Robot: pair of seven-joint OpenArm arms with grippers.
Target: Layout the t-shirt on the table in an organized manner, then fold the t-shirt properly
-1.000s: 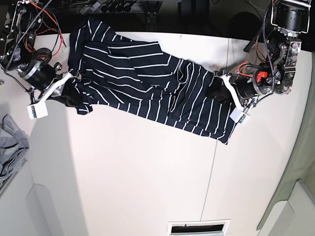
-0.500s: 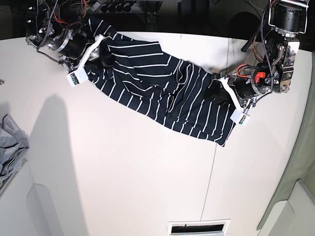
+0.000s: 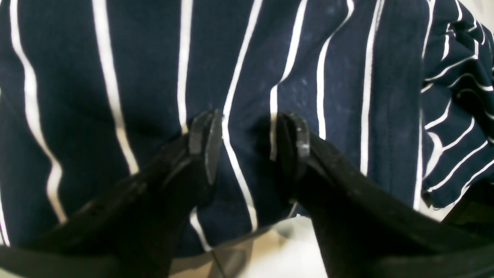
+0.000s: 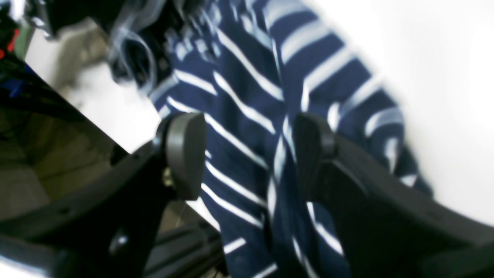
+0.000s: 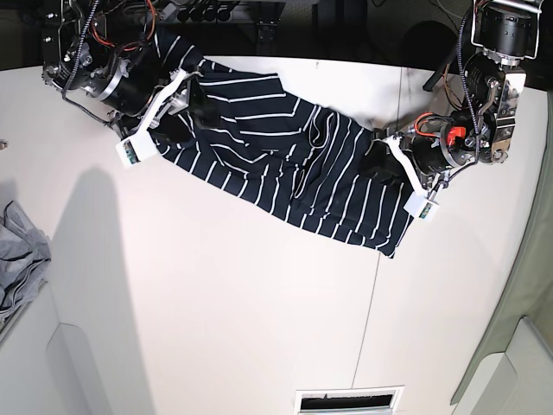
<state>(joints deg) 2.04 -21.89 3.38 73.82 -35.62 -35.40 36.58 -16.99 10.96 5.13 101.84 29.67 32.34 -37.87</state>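
**Tool state**

- Right gripper: the jaws stand wide apart. A raised fold of the dark navy, white-striped soft fabric t-shirt lies below the gap. Neither pad appears to press on it, though the view is blurred. Nothing is clamped.
- Left gripper: the jaws stand partly apart, directly over the cloth. A stripe runs unbroken through the gap, so the fabric there appears to lie flat and ungripped. The hem edge lies just behind the fingertips, toward the wrist.

**Position of the workpiece**

The t-shirt lies as a slanted, creased band on the large flat white table, spanning from one gripper to the other. It is not spread. The end under the right gripper lies at the table's rear edge, against the dark background.

**Hazards**

1. Loss over the edge. With no grip on the end beneath the right gripper, any push away from the left gripper may carry that cloth off the rear edge.
2. Multi-layer pinch. Closing the right jaws on the fold below them will likely take two or more layers, so a pull would drag a bundle rather than open the shirt.
3. Snagging. Moving the left gripper sideways at its present height may catch the fingertips in the cloth and add creases.
4. Missed hem. The left fingertips sit past the hem, so closing there may gather mid-panel fabric instead.
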